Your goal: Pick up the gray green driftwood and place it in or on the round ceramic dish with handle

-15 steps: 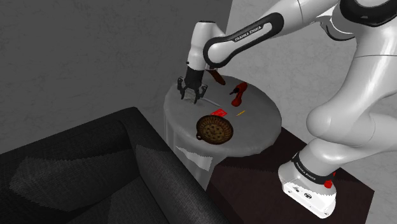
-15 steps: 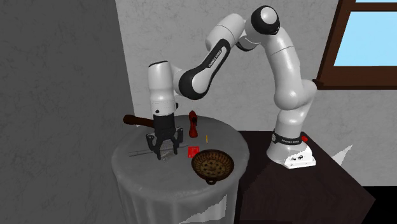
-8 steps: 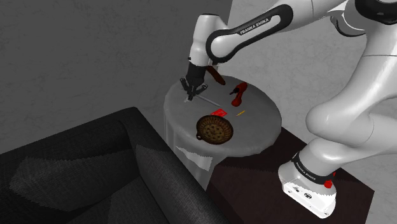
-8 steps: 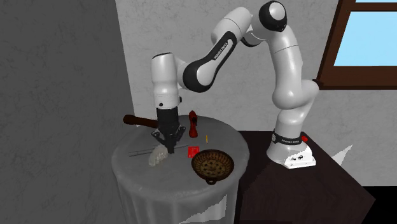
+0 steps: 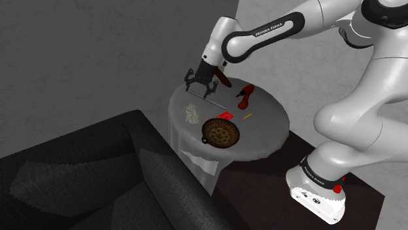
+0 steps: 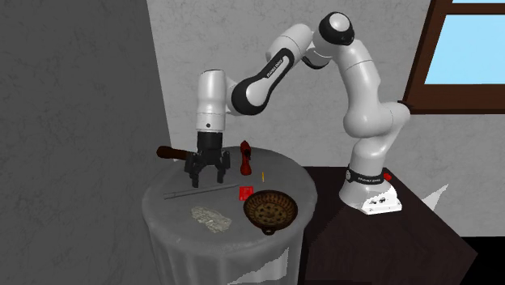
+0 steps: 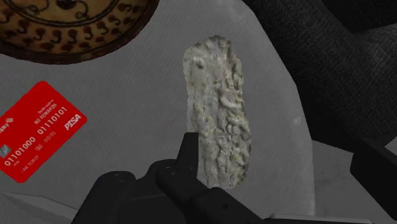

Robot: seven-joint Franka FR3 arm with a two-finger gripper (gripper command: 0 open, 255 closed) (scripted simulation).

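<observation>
Close to the rim of the round grey worktop (image 5: 268,127), on the shoulder view's left, the pale, rough grey-green driftwood piece (image 5: 191,114) lies loose. The black pincer (image 5: 201,87) hangs above it, spread wide and empty. To the right sits the brown patterned round dish (image 5: 220,132). A glancing descent could knock the wood over the edge.

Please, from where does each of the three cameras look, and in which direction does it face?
Shoulder view: beside and behind the stand, looking down past the sofa at the round table; the whole arm shows, open gripper above the table.
Second exterior view: in front of the table, facing the wall and window; the whole arm shows.
Wrist view: on the hand, looking down at the driftwood on the table; both black fingers show.
Shared: both exterior views show the driftwood beside the dish.
</observation>
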